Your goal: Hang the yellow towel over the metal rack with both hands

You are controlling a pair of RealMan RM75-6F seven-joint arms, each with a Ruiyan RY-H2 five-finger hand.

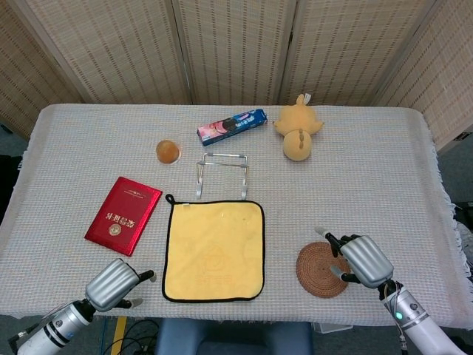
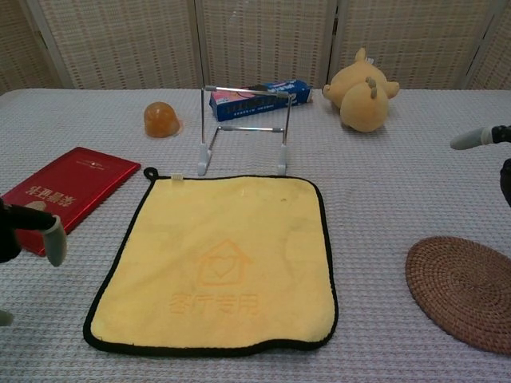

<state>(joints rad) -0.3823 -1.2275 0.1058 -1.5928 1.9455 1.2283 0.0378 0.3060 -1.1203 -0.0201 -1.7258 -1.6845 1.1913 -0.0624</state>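
**Towel flat, both hands low**

Woven screens stand behind a table with a grey cloth (image 1: 384, 170). On it, the square yellow towel with a black edge (image 1: 214, 251) lies flat. The small metal wire rack (image 1: 222, 174) stands just behind it. The left hand (image 1: 114, 283) is near the towel's front left corner, holding nothing, fingers apart. The right hand (image 1: 361, 259) is above the round brown woven mat (image 1: 322, 270), fingers spread, empty.
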